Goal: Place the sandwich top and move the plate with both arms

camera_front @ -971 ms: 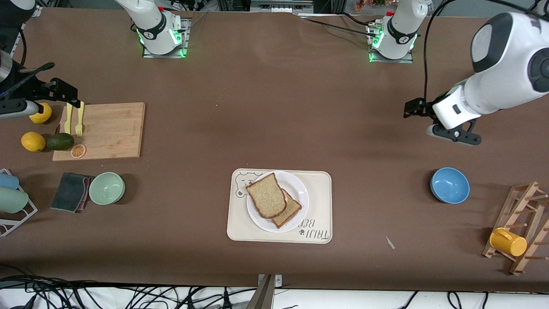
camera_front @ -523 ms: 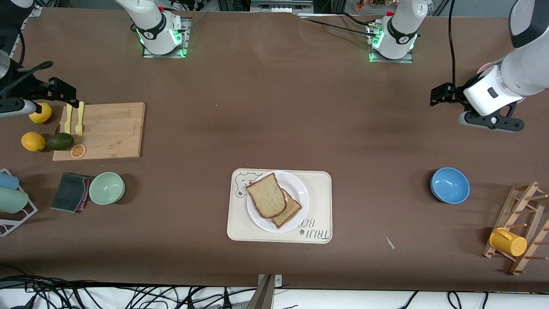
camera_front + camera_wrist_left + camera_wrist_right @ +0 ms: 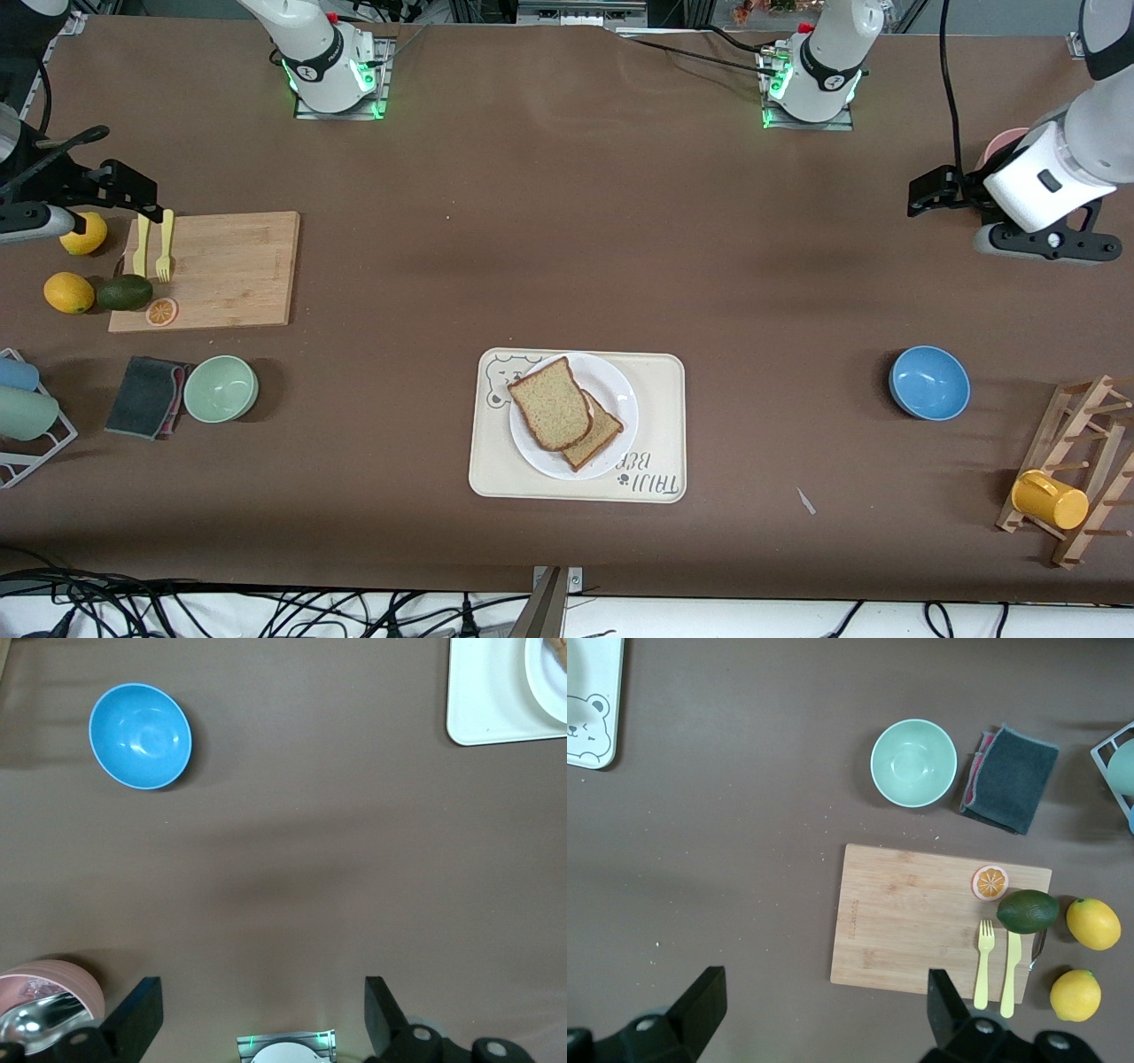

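The sandwich top (image 3: 551,403), a plain brown bread slice, lies on another slice (image 3: 602,436) that shows from under one side. Both rest on the white plate (image 3: 620,390), which stands on the cream bear-print tray (image 3: 664,425) in the middle of the table near the front camera. My left gripper (image 3: 1041,241) (image 3: 263,992) hangs open and empty over bare table at the left arm's end, beside a pink cup (image 3: 44,997). My right gripper (image 3: 31,221) (image 3: 824,983) waits open and empty at the right arm's end, over the table beside the cutting board (image 3: 921,917).
A blue bowl (image 3: 928,383) and a wooden rack with a yellow cup (image 3: 1050,499) stand at the left arm's end. At the right arm's end are a green bowl (image 3: 221,388), a grey cloth (image 3: 146,396), lemons (image 3: 68,292), an avocado (image 3: 124,292), and a fork and knife on the board.
The left arm has swung away from the middle of the table toward its own end and somewhat toward the bases. Its gripper stays open. The right arm and the bread have not moved.
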